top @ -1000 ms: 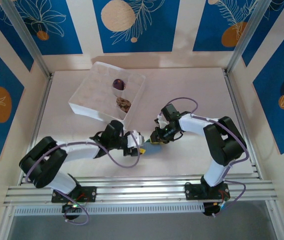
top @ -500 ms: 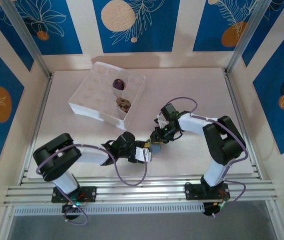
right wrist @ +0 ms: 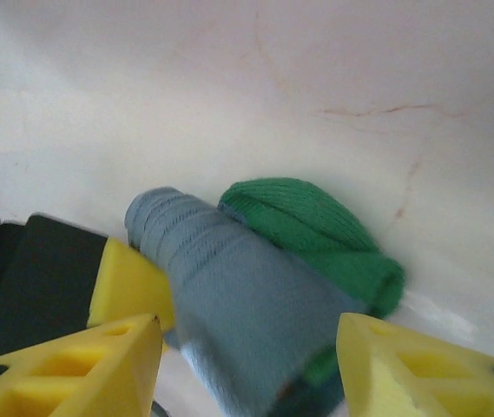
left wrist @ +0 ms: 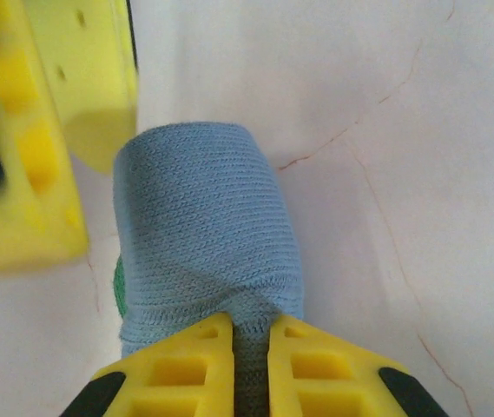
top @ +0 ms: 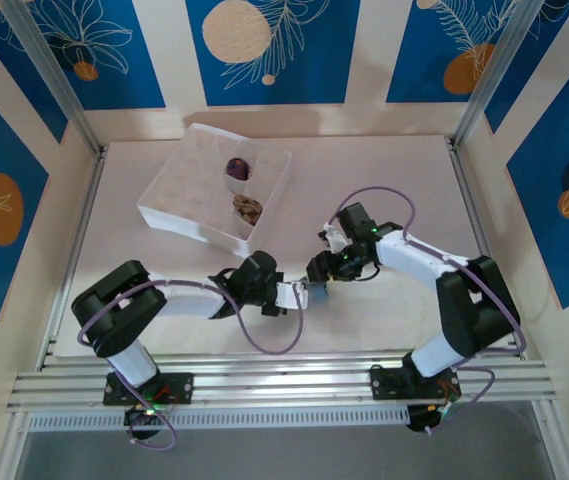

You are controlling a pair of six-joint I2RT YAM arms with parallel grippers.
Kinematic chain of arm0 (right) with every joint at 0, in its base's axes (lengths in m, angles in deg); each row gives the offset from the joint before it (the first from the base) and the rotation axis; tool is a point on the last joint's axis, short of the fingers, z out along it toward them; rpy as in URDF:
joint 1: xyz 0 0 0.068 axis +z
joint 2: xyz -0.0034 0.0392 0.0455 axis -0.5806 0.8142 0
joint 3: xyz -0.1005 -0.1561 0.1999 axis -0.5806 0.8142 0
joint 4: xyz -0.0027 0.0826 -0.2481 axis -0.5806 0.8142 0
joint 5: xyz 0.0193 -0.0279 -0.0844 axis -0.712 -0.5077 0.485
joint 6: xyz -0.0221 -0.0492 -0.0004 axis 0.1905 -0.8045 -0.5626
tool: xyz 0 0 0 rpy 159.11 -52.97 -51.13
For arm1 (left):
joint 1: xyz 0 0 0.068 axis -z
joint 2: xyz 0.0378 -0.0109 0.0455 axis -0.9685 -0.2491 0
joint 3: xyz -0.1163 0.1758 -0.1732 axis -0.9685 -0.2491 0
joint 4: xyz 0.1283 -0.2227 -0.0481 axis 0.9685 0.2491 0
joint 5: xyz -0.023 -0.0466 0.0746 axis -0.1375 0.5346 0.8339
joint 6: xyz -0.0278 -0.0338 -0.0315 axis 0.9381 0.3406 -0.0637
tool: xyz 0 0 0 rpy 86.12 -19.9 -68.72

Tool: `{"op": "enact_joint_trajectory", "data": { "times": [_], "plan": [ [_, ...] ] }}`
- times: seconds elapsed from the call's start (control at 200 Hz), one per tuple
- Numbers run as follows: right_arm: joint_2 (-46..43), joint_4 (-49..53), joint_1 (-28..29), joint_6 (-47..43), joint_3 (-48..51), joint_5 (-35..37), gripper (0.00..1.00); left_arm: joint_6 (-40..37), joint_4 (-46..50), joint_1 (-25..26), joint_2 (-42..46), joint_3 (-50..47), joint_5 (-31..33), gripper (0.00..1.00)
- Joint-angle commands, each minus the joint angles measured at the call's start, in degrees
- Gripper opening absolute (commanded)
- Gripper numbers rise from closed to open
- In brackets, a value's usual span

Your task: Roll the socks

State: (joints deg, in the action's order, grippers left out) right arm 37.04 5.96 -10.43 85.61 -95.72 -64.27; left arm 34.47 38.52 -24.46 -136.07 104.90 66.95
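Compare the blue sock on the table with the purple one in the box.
The blue sock lies on the bare table; the purple sock sits in a compartment of the white box. The left gripper pinches the blue sock's end; no gripper touches the purple sock. The blue sock shows a green part; the purple sock looks dark purple. Both look rolled up.

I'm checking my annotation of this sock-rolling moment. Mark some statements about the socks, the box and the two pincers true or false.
1. The left pincer pinches the blue-grey sock. True.
2. The right pincer is clamped shut. False: its jaws stand apart, one on each side of that sock.
3. The white box holds a purple sock and a brown sock. True.
4. The blue-grey sock lies in the box. False: it lies on the table, outside it.
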Motion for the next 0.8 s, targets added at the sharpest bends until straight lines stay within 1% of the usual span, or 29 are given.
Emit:
{"op": "enact_joint_trajectory", "data": {
  "times": [0.0,0.06,0.19,0.25,0.31,0.37,0.435,0.49,0.6,0.725,0.795],
  "plan": [
    [-6.16,5.6,-1.29,-5.64,-1.64,4.0,0.57,4.31,14.53,-2.67,-0.28,2.75,-8.35,0.13],
    [-9.68,5.71,-2.42,-7.02,-1.35,5.3,0.57,5.35,18.3,-4.05,-1.0,4.88,-11.62,0.14],
    [-17.53,3.71,-4.41,-10.11,0.93,7.4,0.57,7.24,26.63,-6.17,-3.97,10.72,-16.51,0.15],
    [-20.57,3.12,-3.83,-14.37,1.94,8.08,0.58,8.28,30.56,-7.05,-5.65,13.44,-18.54,0.15],
    [-23.06,2.65,-1.73,-16.95,2.86,11.46,0.59,9.02,34.8,-7.67,-7.42,16.33,-19.85,0.15],
    [-26.16,2.16,1.6,-23.01,4.59,13.33,0.61,9.28,37.7,-8.27,-8.76,18.41,-21.18,0.15],
    [-29.32,0.37,6.62,-28.86,7.67,19.81,0.63,10.46,39.35,-8.91,-10.04,19.91,-22.16,0.15],
    [-31.54,-0.92,10.36,-32.0,10.04,24.63,0.65,11.36,40.88,-9.59,-11.25,21.31,-23.42,0.15],
    [-34.48,-1.12,14.61,-33.11,12.26,30.57,0.67,13.37,44.0,-10.73,-13.56,24.09,-26.25,0.16],
    [-35.62,-0.77,18.12,-33.58,13.6,33.61,0.67,17.25,43.97,-12.36,-15.09,25.24,-30.52,0.16],
    [-35.9,-1.76,20.05,-33.89,14.44,33.96,0.67,19.24,43.48,-12.97,-15.37,25.37,-31.21,0.16]
  ]
}}
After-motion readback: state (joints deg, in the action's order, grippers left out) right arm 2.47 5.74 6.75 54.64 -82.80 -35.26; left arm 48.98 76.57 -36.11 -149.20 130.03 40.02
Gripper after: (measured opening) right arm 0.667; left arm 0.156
